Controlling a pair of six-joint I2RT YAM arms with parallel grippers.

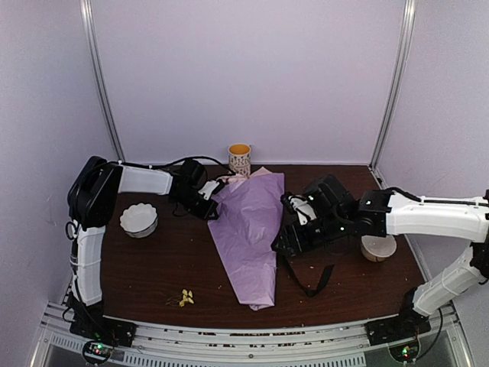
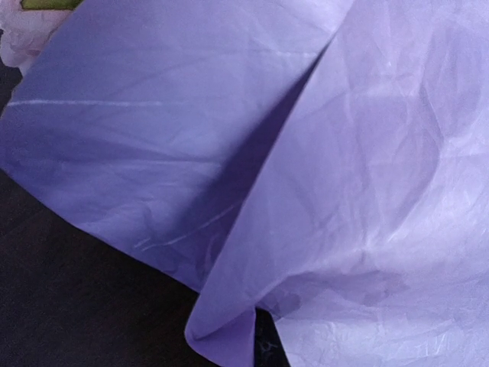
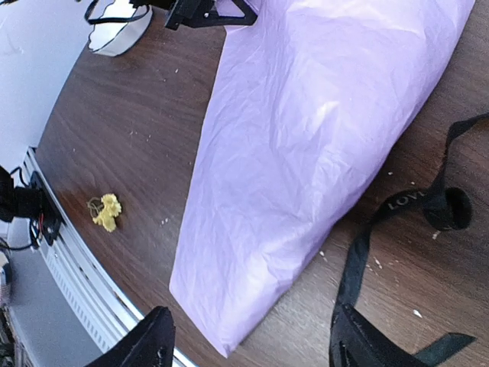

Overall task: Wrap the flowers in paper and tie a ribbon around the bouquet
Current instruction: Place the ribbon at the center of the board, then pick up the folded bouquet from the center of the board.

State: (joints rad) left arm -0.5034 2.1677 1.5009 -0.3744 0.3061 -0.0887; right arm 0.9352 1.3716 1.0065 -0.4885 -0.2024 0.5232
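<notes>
Right claw (image 3: 250, 340) open wide, fingers well apart, nothing held. It hangs beside the right edge of the bouquet's middle, with the ribbon (image 3: 359, 252) just beside one of its fingers.

Left claw (image 1: 200, 200) closed tight, at the upper left edge of the paper (image 2: 321, 191) near the wide end. Can't tell if it pinches the sheet or only presses on it; its wrist view is all lilac folds.

Bouquet lies mid-surface (image 1: 153, 267), wide end toward the far wall, point toward the arms. Flowers (image 2: 19, 34) mostly hidden inside, one pale pink bloom peeking out at the wide end. Ribbon is black and lettered, lying loose on the surface right of the cone, curled in a loop, not around it.

Progress, judged: wrap looks basically done, overlap seam visible but slack. Tie not started; ribbon needs picking up, passing around the cone, knotting.

Stray yellow blossoms (image 1: 186, 298) on the surface near the front edge, outside the wrap. White bowl (image 1: 139, 219) at left and cup (image 1: 239, 159) at back, both apart from the work.
</notes>
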